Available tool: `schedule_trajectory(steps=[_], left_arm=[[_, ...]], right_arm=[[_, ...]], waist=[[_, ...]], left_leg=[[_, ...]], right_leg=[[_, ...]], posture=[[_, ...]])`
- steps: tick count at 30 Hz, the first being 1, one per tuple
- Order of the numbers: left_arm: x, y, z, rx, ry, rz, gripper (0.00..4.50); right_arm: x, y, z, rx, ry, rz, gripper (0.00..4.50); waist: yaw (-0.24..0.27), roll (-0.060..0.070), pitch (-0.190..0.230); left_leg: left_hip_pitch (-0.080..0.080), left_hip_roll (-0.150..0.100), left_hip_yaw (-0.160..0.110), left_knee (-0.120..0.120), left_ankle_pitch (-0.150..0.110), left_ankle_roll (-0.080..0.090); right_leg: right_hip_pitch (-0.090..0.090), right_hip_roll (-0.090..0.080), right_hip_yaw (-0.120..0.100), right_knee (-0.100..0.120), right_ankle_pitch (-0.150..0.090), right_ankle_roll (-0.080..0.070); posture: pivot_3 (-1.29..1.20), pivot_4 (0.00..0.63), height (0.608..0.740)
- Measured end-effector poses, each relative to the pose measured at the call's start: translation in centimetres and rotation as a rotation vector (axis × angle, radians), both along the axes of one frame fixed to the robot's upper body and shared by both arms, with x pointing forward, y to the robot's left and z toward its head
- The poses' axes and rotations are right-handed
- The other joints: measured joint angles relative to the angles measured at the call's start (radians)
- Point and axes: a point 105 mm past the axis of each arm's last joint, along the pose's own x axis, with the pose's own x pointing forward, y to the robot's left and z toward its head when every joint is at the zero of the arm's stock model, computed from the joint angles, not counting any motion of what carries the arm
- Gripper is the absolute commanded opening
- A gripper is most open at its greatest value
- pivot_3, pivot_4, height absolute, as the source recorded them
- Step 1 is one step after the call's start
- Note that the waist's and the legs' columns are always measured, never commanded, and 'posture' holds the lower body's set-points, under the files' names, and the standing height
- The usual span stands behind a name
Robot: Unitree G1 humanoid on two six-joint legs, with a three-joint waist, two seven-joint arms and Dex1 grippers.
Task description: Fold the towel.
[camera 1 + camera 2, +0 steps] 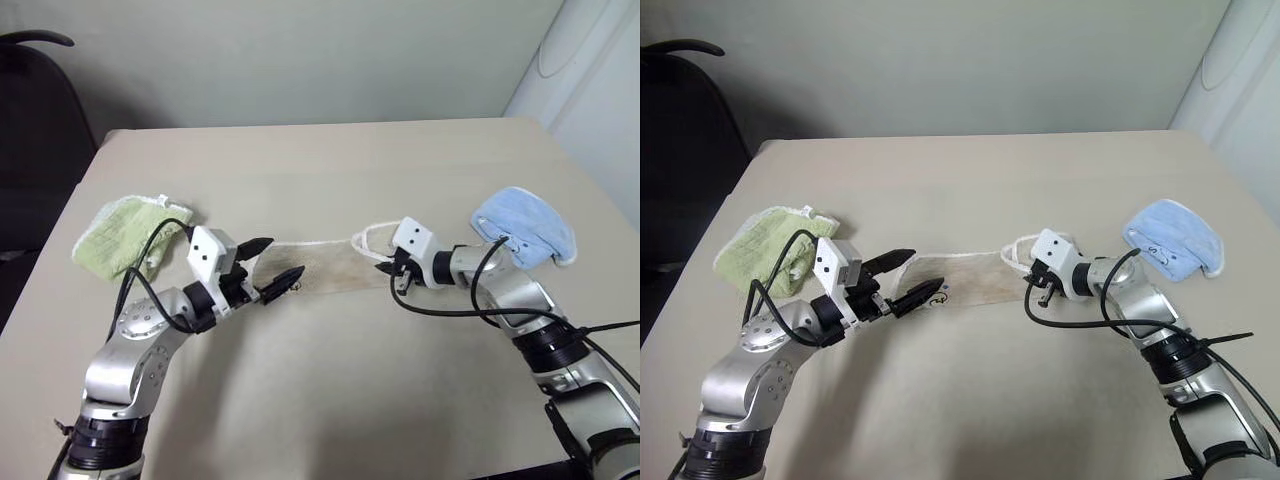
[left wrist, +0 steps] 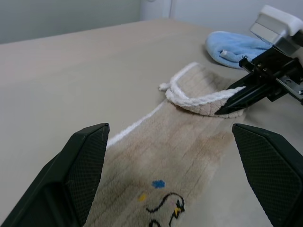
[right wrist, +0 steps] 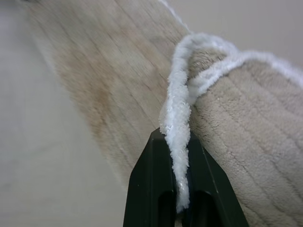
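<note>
The beige towel [image 1: 325, 268] lies stretched across the middle of the bench [image 1: 330, 170]. The right gripper [image 3: 178, 198] pinches the towel's white corded edge at its right end, folded over. The left gripper [image 1: 268, 265] hovers over the left end, fingers wide. A green cloth [image 1: 125, 235] sits left, a blue cloth [image 1: 525, 225] right.

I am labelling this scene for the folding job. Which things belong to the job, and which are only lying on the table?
Job:
- towel, beige, lying flat
- right gripper, shut on its white edging
- left gripper, open above the other end

Lying about:
- green cloth
- blue cloth
</note>
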Motion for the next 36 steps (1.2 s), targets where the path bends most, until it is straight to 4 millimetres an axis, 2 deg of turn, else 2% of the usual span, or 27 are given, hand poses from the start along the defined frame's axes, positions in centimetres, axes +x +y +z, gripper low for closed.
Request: schedule_trajectory(steps=[1, 2, 4, 6, 11, 14, 17, 20, 22, 24, 28, 29, 33, 36], left_arm=[[0.0, 0.0, 0.0, 0.0, -0.001, 0.003, 4.5], [-0.1, -0.1, 0.0, 0.0, -0.003, 0.002, 4.5], [-0.2, -0.2, 0.2, -0.001, -0.008, -0.002, 4.5], [-0.2, -0.2, 0.2, -0.003, -0.009, -0.004, 4.5], [-0.3, -0.3, 0.2, -0.005, -0.007, -0.006, 4.5], [-0.3, -0.3, 0.2, -0.008, -0.006, -0.008, 4.5], [-0.3, -0.4, 0.3, -0.015, -0.004, -0.014, 4.5], [-0.3, -0.4, 0.3, -0.026, 0.002, -0.013, 4.5], [-0.3, -0.7, 0.4, -0.063, 0.007, -0.022, 4.5], [-0.2, -0.9, 0.5, -0.098, 0.019, -0.023, 4.5], [0.1, -0.4, 0.3, -0.187, 0.066, 0.01, 4.5], [0.2, -0.1, 0.2, -0.211, 0.081, 0.024, 4.5], [-0.1, 1.1, -0.3, -0.315, 0.143, 0.107, 4.5], [-1.7, 1.9, -2.3, -0.33, 0.244, 0.179, 4.5]], right_arm=[[0.1, 0.0, -0.2, 0.0, 0.006, -0.004, 0.03], [0.1, 0.1, -0.3, 0.001, 0.008, -0.004, 0.52], [0.1, 0.3, -0.3, 0.012, 0.017, -0.004, 0.97], [0.1, 0.4, -0.1, 0.042, 0.032, -0.008, 1.73], [-0.6, 0.4, 1.8, 0.169, 0.039, -0.004, 3.42], [-1.2, -0.1, 3.6, 0.276, 0.044, -0.005, 3.42], [-1.8, -1.3, 6.3, 0.41, 0.045, -0.007, 3.42], [-0.8, -2.7, 7.4, 0.477, 0.038, -0.081, 2.85], [0.8, -3.8, 6.5, 0.465, 0.035, -0.168, 2.13], [1.8, -4.0, 4.7, 0.471, 0.072, -0.213, 1.45], [3.2, -3.0, -0.8, 0.438, 0.17, -0.261, 0.03], [3.4, -2.8, -1.7, 0.429, 0.169, -0.262, 0.03], [4.2, -2.5, -2.1, 0.372, 0.081, -0.214, 0.03], [3.9, -2.6, -2.0, 0.385, 0.067, -0.191, 0.03]], waist=[[0.0, 0.0, 0.0], [-0.001, 0.0, 0.0], [-0.001, 0.0, 0.0], [-0.001, 0.0, 0.0], [0.0, 0.0, 0.0], [0.0, 0.0, 0.0], [0.001, 0.0, 0.0], [0.0, -0.001, 0.0], [0.0, -0.001, 0.0], [-0.001, -0.001, 0.0], [-0.002, -0.001, 0.0], [-0.002, 0.0, 0.0], [-0.005, -0.002, -0.003], [-0.006, -0.002, -0.003]], left_leg=[[0.0, 0.0, 0.0, 0.0, 0.0, 0.0], [0.0, 0.0, 0.0, 0.0, 0.0, 0.0], [0.0, 0.0, 0.0, 0.0, 0.0, -0.001], [0.0, 0.0, 0.0, 0.0, 0.0, -0.001], [0.0, 0.0, 0.0, 0.0, 0.001, -0.001], [0.0, 0.0, 0.0, 0.0, 0.001, -0.002], [0.0, 0.0, 0.0, 0.0, 0.001, -0.002], [0.001, 0.0, 0.0, 0.0, 0.002, -0.003], [0.002, 0.0, 0.0, 0.0, 0.001, -0.002], [0.002, 0.0, 0.0, 0.0, 0.001, -0.002], [0.001, 0.0, 0.0, -0.001, 0.001, -0.003], [0.001, 0.0, 0.001, -0.001, 0.001, -0.003], [0.006, 0.0, 0.001, -0.001, 0.001, -0.002], [0.01, 0.0, 0.001, -0.001, -0.001, 0.0]], right_leg=[[0.0, 0.0, 0.0, 0.0, 0.0, 0.0], [0.0, 0.0, 0.0, 0.0, 0.0, 0.0], [0.0, 0.0, 0.0, 0.0, 0.0, 0.0], [0.0, 0.0, 0.0, 0.0, 0.0, 0.0], [0.0, 0.0, 0.0, 0.0, 0.0, 0.0], [0.0, 0.0, 0.0, 0.0, 0.0, 0.0], [0.001, 0.0, 0.0, 0.0, 0.0, 0.0], [0.002, 0.0, 0.0, 0.0, 0.0, 0.0], [0.002, 0.0, 0.0, 0.001, 0.0, 0.0], [0.001, 0.0, 0.0, 0.002, 0.0, 0.0], [-0.001, 0.0, 0.0, 0.003, 0.0, 0.0], [-0.001, 0.0, 0.0, 0.003, 0.0, 0.0], [0.005, 0.0, 0.0, 0.001, 0.0, 0.0], [0.009, 0.0, 0.0, 0.0, 0.0, 0.0]], posture=[[0.0, 0.15, 0.74], [0.0, 0.15, 0.74], [0.0, 0.15, 0.74], [0.0, 0.15, 0.74], [0.0, 0.15, 0.74], [0.0, 0.15, 0.74], [0.0, 0.15, 0.74], [0.0, 0.15, 0.74], [0.0, 0.15, 0.74], [0.0, 0.15, 0.74], [0.0, 0.15, 0.74], [0.0, 0.15, 0.74], [0.0, 0.15, 0.74], [0.0, 0.15, 0.74]])
